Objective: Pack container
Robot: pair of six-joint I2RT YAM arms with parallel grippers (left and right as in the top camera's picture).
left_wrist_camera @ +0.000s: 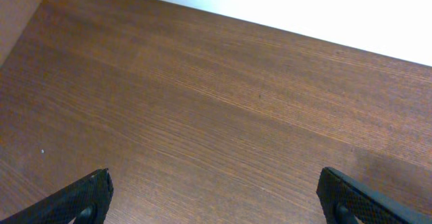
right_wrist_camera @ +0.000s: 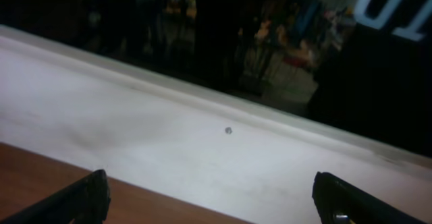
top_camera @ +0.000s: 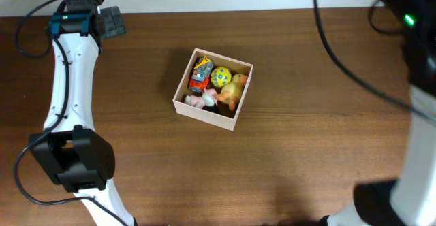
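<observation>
The container (top_camera: pixel 204 115), a square cream-walled box, sits mid-table in the overhead view. Inside it lie a red-orange toy truck (top_camera: pixel 199 75), a yellow spotted ball (top_camera: pixel 220 76), a yellow-orange plush toy (top_camera: pixel 234 90) and a pink-white toy (top_camera: pixel 197 101). My left arm (top_camera: pixel 68 69) reaches up the table's left side, far from the box. In the left wrist view the left gripper (left_wrist_camera: pixel 212 187) stands open over bare wood, nothing between its fingers. The right gripper (right_wrist_camera: pixel 209 187) is open too, over the table's far edge beside a white wall. The container shows in neither wrist view.
The dark wooden table (top_camera: pixel 306 151) ends at a white strip (left_wrist_camera: pixel 304 8) along its far edge. Black cables (top_camera: pixel 340 56) hang across the upper right, by the right arm (top_camera: pixel 415 137). A dark cluttered area (right_wrist_camera: pixel 202 28) lies beyond the white ledge.
</observation>
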